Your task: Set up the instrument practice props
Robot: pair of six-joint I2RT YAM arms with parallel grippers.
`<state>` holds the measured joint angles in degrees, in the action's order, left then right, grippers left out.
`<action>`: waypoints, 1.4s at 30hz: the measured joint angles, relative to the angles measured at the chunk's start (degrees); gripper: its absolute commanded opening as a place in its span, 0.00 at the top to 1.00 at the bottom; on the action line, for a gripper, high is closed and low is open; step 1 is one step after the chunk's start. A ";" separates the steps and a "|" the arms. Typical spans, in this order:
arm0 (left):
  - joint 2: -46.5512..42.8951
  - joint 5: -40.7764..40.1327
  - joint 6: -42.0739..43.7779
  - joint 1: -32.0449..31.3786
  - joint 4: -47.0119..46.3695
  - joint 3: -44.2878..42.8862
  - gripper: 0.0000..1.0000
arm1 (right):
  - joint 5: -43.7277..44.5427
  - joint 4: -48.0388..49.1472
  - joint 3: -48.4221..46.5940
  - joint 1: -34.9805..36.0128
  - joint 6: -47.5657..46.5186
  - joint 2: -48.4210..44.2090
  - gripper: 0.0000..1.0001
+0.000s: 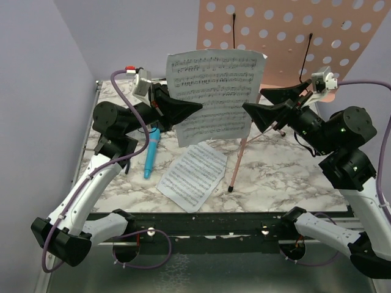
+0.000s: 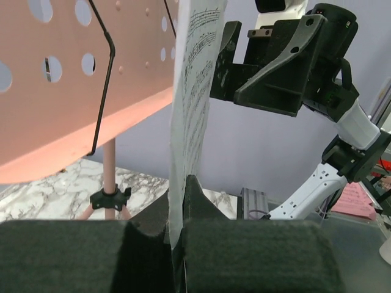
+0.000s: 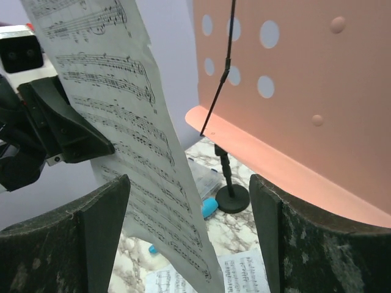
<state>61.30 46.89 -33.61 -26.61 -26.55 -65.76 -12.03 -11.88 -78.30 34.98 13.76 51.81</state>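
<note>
Sheet (image 1: 214, 91) of music hangs upright over the counter (image 1: 287, 174) in the top view. The closed left end effector (image 1: 194, 108) pinches it at its left edge. The right end effector (image 1: 250, 111) faces it from the other side, jaws wide and holding nothing, tips just beside the sheet's right edge. The pink stand (image 1: 293, 30) rises behind the sheet, toward the far right. A second page (image 1: 192, 176) and the blue microphone (image 1: 151, 152) lie on the counter below.

From the left wrist, the sheet runs edge-on straight up out of the shut fingers (image 2: 73, 256), long axis vertical. The stand's ledge (image 2: 79, 137) sits off to the left and beyond, apart from the paper.

From the right wrist, the sheet leans across the gap between the spread fingers (image 3: 104, 207), nearer the left one. Whether it lies within their reach cannot be told. The ledge lies ahead and to the right, clear of the paper, with the black mic stand (image 3: 232, 198) beneath it.

By the look of it, the sheet must travel back and rightward to rest on the ledge. The left arm carries it, and the right arm is the nearer to the stand.
</note>
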 measured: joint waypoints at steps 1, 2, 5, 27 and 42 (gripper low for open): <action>0.72 -0.07 0.02 -0.20 0.15 -1.29 1.00 | 0.92 -0.92 -0.96 0.00 -0.31 0.22 0.17; 1.27 -0.26 0.09 -0.33 0.24 -2.34 1.00 | 1.97 -1.88 -1.99 0.00 -0.57 0.46 0.17; 2.69 -1.16 0.24 -0.81 0.39 -5.20 1.00 | 5.40 -4.72 -5.33 0.00 -1.92 1.29 0.17; 18.99 -5.07 -3.74 -4.00 1.01 -28.85 1.00 | 31.17 -13.92 -18.38 0.00 -13.90 2.67 0.19; 26.91 -11.58 -3.65 -6.21 3.82 -40.06 1.00 | 42.93 -14.95 -18.84 0.00 -17.75 5.38 0.38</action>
<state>88.20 35.31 -37.26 -32.82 -22.72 -105.82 30.89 -26.83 -97.14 34.98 -3.99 57.19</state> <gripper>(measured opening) 0.003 0.637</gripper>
